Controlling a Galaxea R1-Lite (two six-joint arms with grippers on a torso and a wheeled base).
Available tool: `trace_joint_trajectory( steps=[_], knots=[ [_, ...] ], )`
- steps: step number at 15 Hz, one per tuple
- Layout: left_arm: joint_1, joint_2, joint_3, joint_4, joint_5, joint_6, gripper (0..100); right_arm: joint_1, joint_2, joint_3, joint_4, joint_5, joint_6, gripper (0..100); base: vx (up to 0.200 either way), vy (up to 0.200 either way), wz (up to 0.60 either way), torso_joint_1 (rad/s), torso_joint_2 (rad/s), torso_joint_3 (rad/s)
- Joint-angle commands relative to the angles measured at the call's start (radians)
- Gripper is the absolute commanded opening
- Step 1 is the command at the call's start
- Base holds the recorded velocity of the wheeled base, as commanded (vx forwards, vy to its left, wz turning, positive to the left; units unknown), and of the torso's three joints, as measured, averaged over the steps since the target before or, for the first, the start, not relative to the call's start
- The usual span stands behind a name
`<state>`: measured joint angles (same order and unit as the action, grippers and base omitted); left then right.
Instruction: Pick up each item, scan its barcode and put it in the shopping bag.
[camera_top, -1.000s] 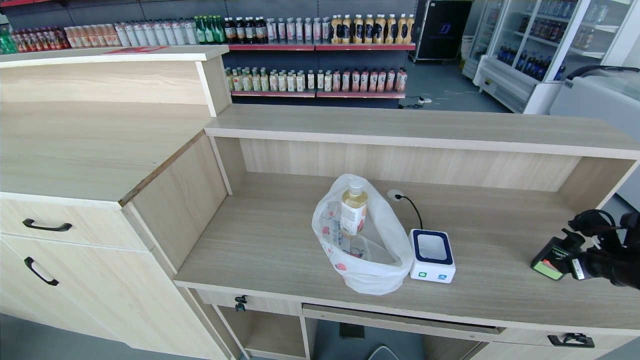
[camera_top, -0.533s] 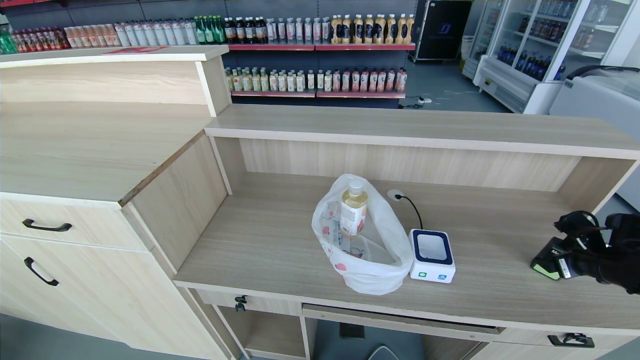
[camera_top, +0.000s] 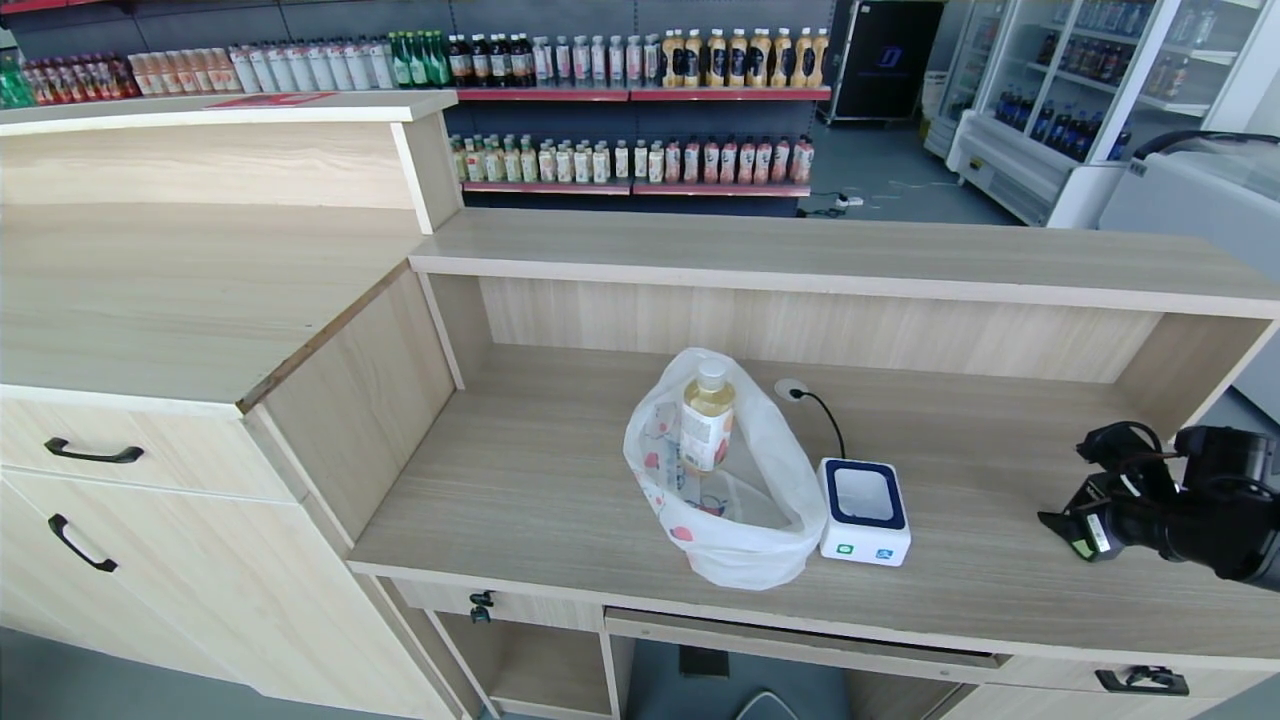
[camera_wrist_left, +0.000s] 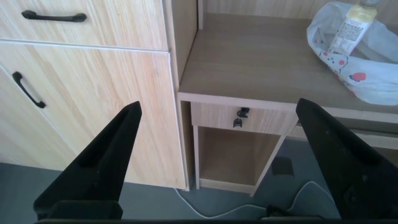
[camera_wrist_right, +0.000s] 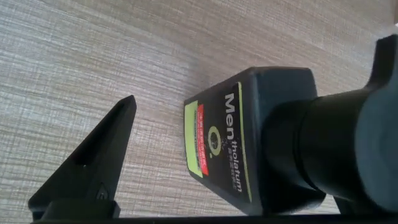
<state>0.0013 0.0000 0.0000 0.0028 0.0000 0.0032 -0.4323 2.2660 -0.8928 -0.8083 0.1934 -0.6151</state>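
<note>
the right gripper (camera_top: 1090, 518) is over the right end of the desk (camera_top: 560, 470), well right of the scanner (camera_top: 864, 510). it is open around a black box (camera_wrist_right: 249, 137) with a green label, not holding it yet. the shopping bag (camera_top: 745, 545) sits just left of the scanner with 1 bottle (camera_top: 708, 420) upright inside. the left gripper (camera_wrist_left: 214, 186) hangs wide apart, low beside the cabinet (camera_wrist_left: 93, 81).

Count, as I see it: one shopping bag (camera_top: 745, 545), one bottle (camera_top: 708, 420) inside it, one barcode scanner (camera_top: 864, 510), one black tube (camera_wrist_right: 273, 112) with a green label. Shelf bottles (camera_top: 620, 160) behind: too small for me to count.
</note>
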Motion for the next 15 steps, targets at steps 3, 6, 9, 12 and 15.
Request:
trace_joint_trajectory(
  steps=[3,6,9,12,15],
  knots=[
    [0.000,0.002,0.000,-0.001,0.000,0.000,100,0.024,0.012,-0.005,-0.002,0.000,-0.012,0,0.000,0.000,0.00,0.000,0.00,0.000],
    [0.000,0.002,0.000,0.000,0.000,0.000,100,0.037,0.010,-0.012,-0.028,0.000,-0.023,0,0.000,0.000,0.00,0.000,0.00,0.000],
    [0.000,0.002,0.000,0.000,0.000,0.000,100,0.041,0.006,-0.021,-0.038,0.000,-0.061,0,0.000,0.000,0.00,0.000,0.00,0.000],
    [0.000,0.002,0.000,-0.001,0.000,0.000,100,0.037,-0.082,-0.008,-0.038,0.000,-0.247,0,0.000,0.000,0.00,0.000,0.00,0.000],
    [0.000,0.002,0.000,0.000,0.000,0.000,100,0.027,-0.361,0.140,-0.095,0.049,-0.376,0,0.000,0.000,0.00,0.000,0.00,0.000]
  ],
)
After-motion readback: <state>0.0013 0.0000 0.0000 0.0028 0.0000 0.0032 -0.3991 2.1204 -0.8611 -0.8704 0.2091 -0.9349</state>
